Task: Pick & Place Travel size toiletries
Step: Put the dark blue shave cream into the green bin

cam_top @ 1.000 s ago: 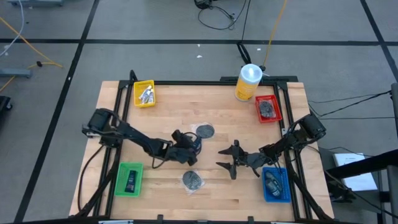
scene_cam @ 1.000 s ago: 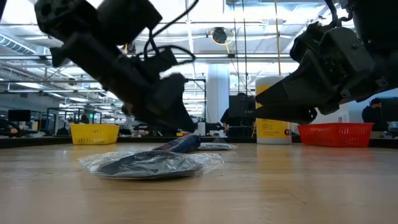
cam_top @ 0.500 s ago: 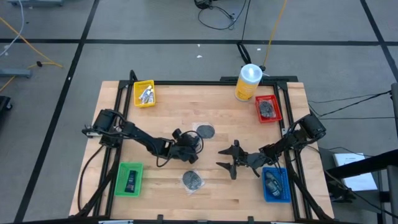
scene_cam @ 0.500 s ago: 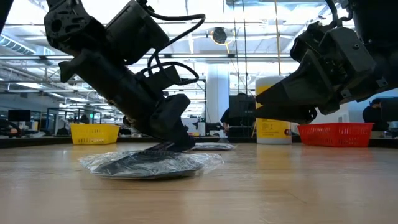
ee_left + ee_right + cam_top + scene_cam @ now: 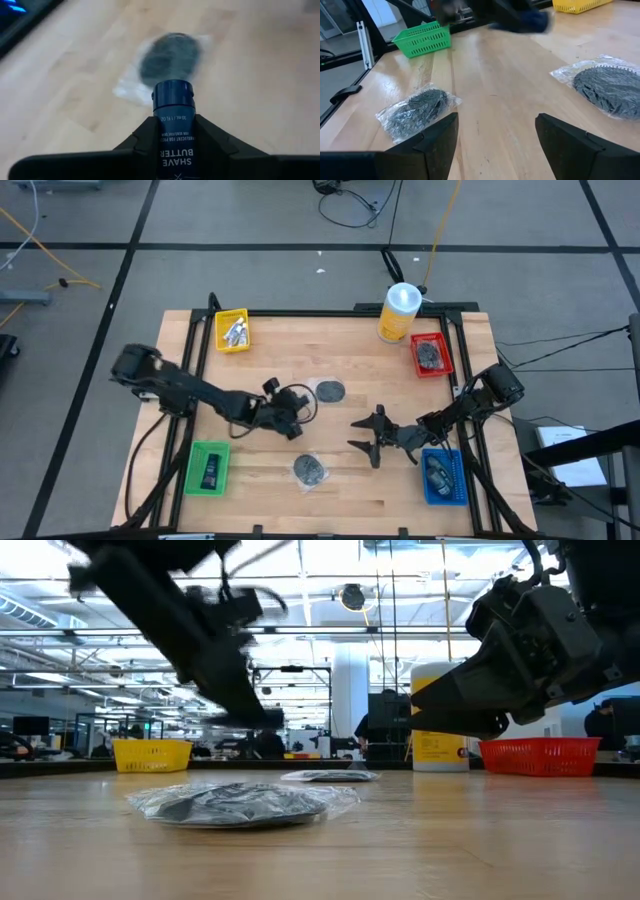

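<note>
On a wooden table [image 5: 340,360] ringed by small coloured trays, the left gripper [image 5: 291,426] hangs well above the surface near the middle, its fingers closed on a dark blue tube [image 5: 172,125] labelled shave butter, with the cap poking out beyond the fingertips. Opposite it to the right, the right gripper [image 5: 366,438] waits with its fingers spread wide and nothing between them. Two dark discs in clear wrap lie loose on the wood: one [image 5: 329,391] just far of the left gripper, the other [image 5: 310,469] toward the near edge. A green tray [image 5: 209,466] sits at the near left. Held only by its lower body, the smooth tube could slide or twist out during the carry, or clip a tray's rim.
</note>
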